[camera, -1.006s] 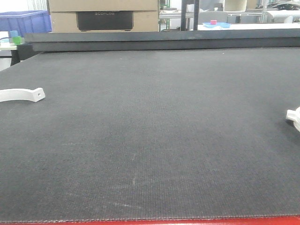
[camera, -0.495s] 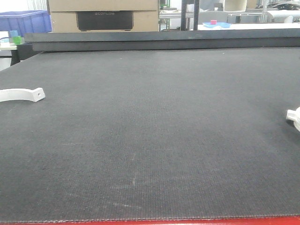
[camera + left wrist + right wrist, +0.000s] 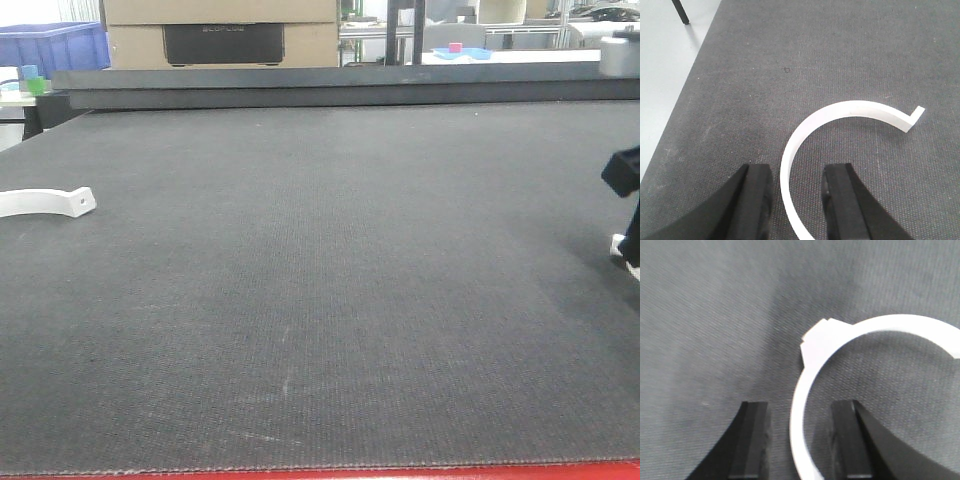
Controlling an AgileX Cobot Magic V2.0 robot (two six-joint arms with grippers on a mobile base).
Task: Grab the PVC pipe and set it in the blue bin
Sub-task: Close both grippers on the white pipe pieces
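Jaws on both arms are spread apart with nothing pinched. The left gripper (image 3: 796, 172) hangs low over the table (image 3: 320, 300) at its left edge, and the arc of a white PVC pipe piece (image 3: 840, 112) lying flat there runs up between its fingers. Same deal at the right edge, where the right gripper (image 3: 798, 410) straddles a second white curved piece (image 3: 880, 327), and the blue bin (image 3: 50, 45) sits way back past the table's far left corner.
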